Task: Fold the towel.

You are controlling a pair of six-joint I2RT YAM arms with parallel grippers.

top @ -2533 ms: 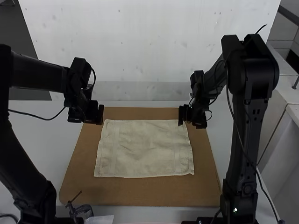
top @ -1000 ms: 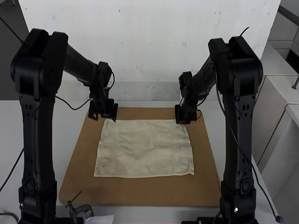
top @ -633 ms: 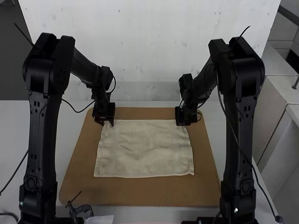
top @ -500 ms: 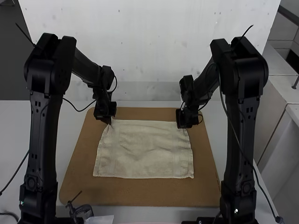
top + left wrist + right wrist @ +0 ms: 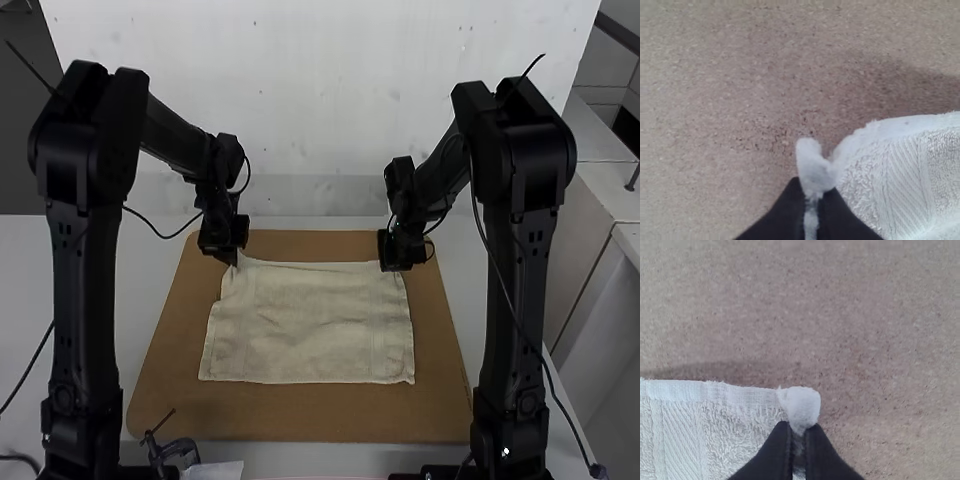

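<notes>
Towel [image 5: 315,322] lies spread, far corners pinched tight in left gripper [image 5: 229,256] and right gripper [image 5: 394,267].

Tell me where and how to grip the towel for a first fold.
By its two far corners, from above, one gripper each: the towel lies spread and mostly flat on the board, so lifting both should bring the far edge over evenly. Left gripper and right gripper each pinch one such corner, cloth bunched between the fingers.
</notes>
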